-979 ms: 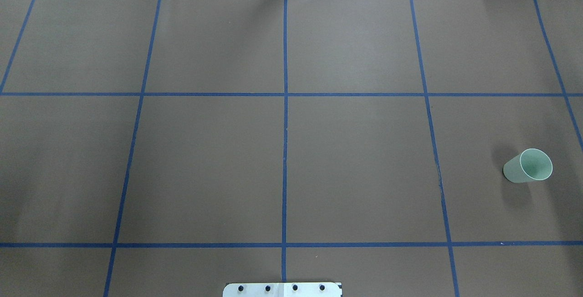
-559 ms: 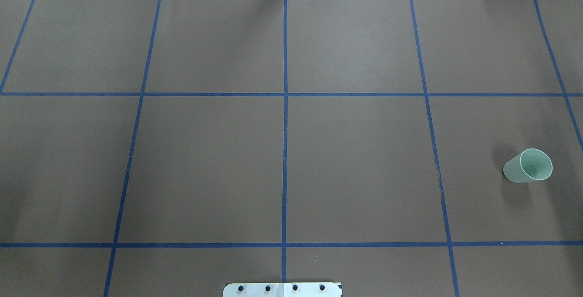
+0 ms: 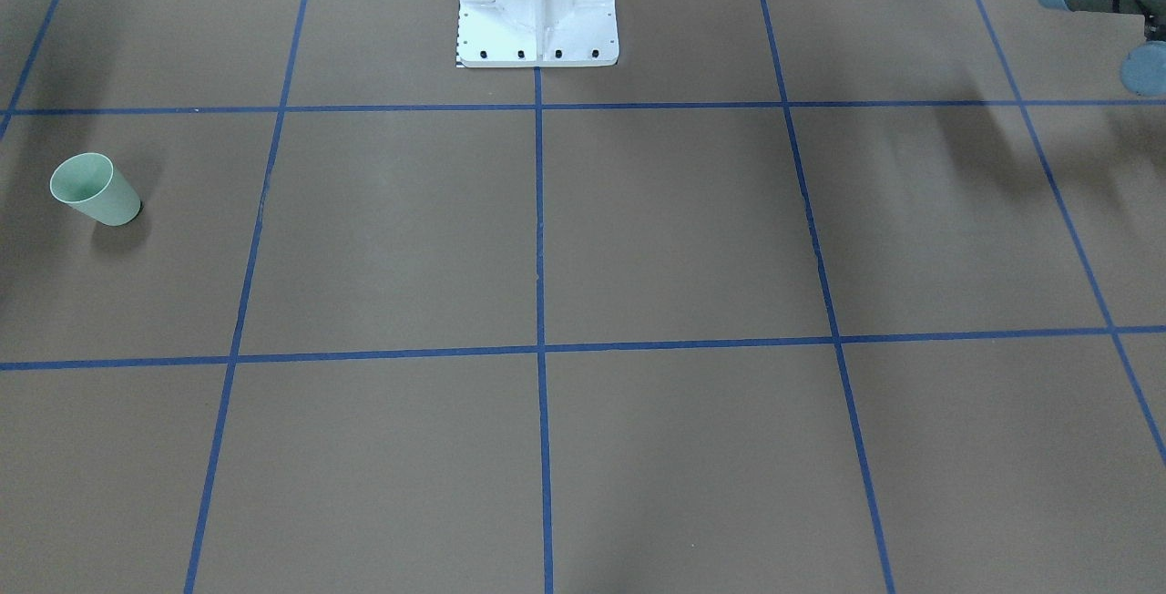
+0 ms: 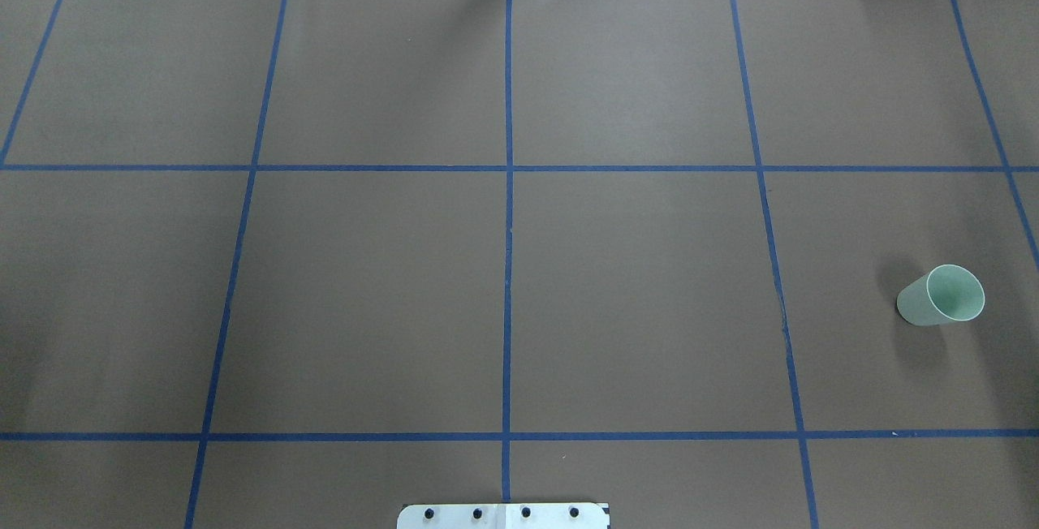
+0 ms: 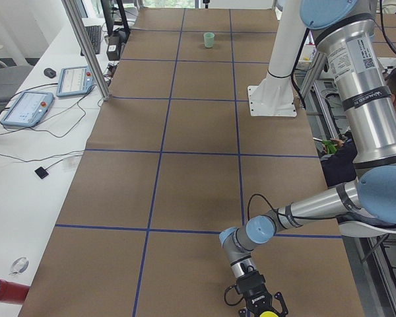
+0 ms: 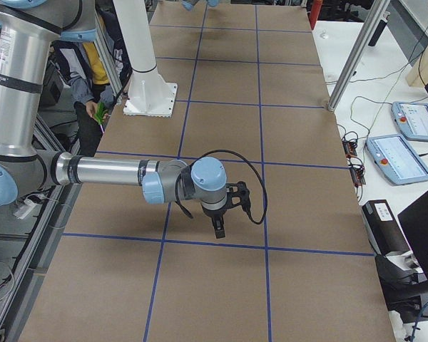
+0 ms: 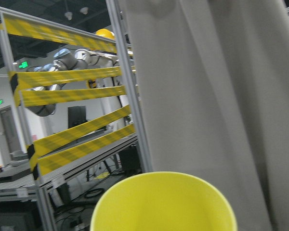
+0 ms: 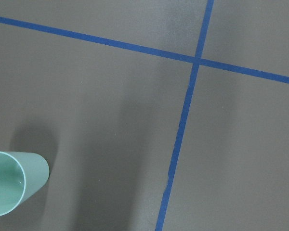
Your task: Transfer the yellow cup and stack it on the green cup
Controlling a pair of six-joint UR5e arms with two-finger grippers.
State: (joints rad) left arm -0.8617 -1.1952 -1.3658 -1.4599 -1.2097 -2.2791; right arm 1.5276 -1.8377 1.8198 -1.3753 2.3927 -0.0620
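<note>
The left gripper (image 5: pixel 263 309) points sideways above the table near its left end. It shows only in the side view, so I cannot tell how far its jaws are parted. A sliver of the yellow cup (image 5: pixel 269 314) shows right at its tip, and the cup's open rim (image 7: pixel 164 202) fills the bottom of the left wrist view, close under the camera. Whether the fingers actually clamp it is not visible.

The right gripper (image 6: pixel 219 229) points straight down above the table near its right end, touching nothing. Its jaws are wide open. The green cup (image 8: pixel 12 185) stands upright on the sheet below it and off to one side, mouth up, apart from the tool and well away from the left gripper at the far end (image 5: pixel 209 39).

The table (image 4: pixel 633 286) is covered in brown paper marked into squares by blue tape lines (image 4: pixel 508 269).

Between the two tools, at the robot's edge, stands the white pedestal (image 3: pixel 537 2). Beyond the left gripper, its wrist camera sees a grey curtain (image 7: pixel 216 96) and a frame with yellow-black striped bars (image 7: pixel 72 96). A white side bench (image 5: pixel 26 172) across the table holds teach pendants (image 5: pixel 26 109) and cables. A person (image 6: pixel 93 78) stands behind the pedestal.
</note>
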